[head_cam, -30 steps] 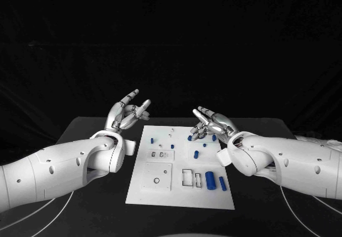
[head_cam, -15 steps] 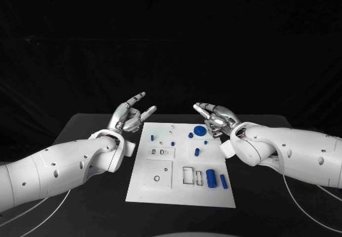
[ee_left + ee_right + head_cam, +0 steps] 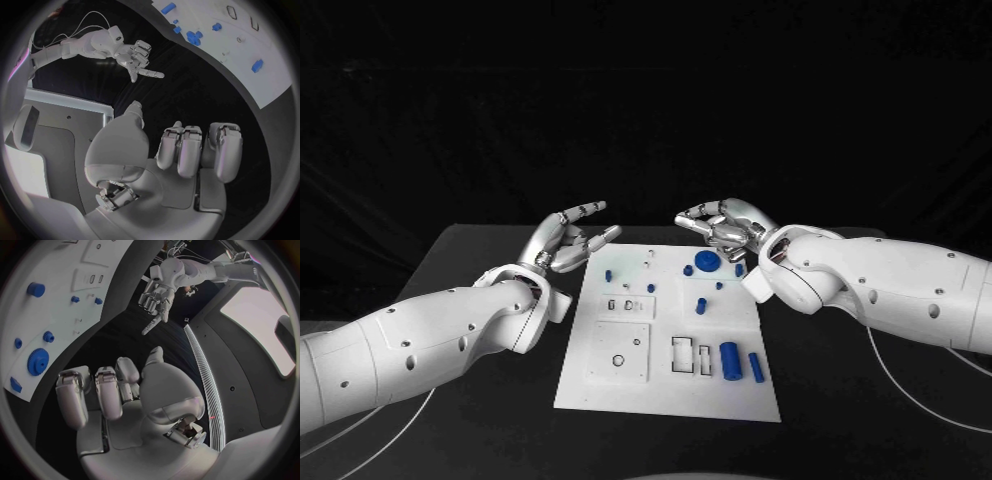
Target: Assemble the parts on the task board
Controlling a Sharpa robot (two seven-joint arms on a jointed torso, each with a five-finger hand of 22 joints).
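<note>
At far left, above the desk (image 3: pixel 466 250) and just beside the far-left corner region of the task board (image 3: pixel 661 395): left hand (image 3: pixel 570 235), lifted, fingers spread, holding nothing. In the left wrist view, same reading: left hand (image 3: pixel 187 155) bare-palmed, nothing between the fingers. Risk here: dropping straight down and catching the board's left edge, sliding the whole plate and shifting every loose part. On the board itself, from left to right: small blue peg (image 3: pixel 609 270) near the left rim, blue gear (image 3: pixel 708 262) toward the far end, short blue peg (image 3: pixel 701 306) mid-board, large blue cylinder (image 3: pixel 727 360) and slimmer blue cylinder (image 3: pixel 754 367) lying side by side near the front right. Round pieces lying flat, so probably prone to rolling off under a glancing touch. At right, hovering over the board's far edge, close to the gear but apart from it: right hand (image 3: pixel 723 228), fingers loosely bent, nothing gripped; likewise bare in the right wrist view (image 3: pixel 119 395). Likely troubles: pinching the gear by its teeth and letting it tip or slip; knocking the small pegs near it while reaching down; both hands closing on the far end together and colliding above the board.
</note>
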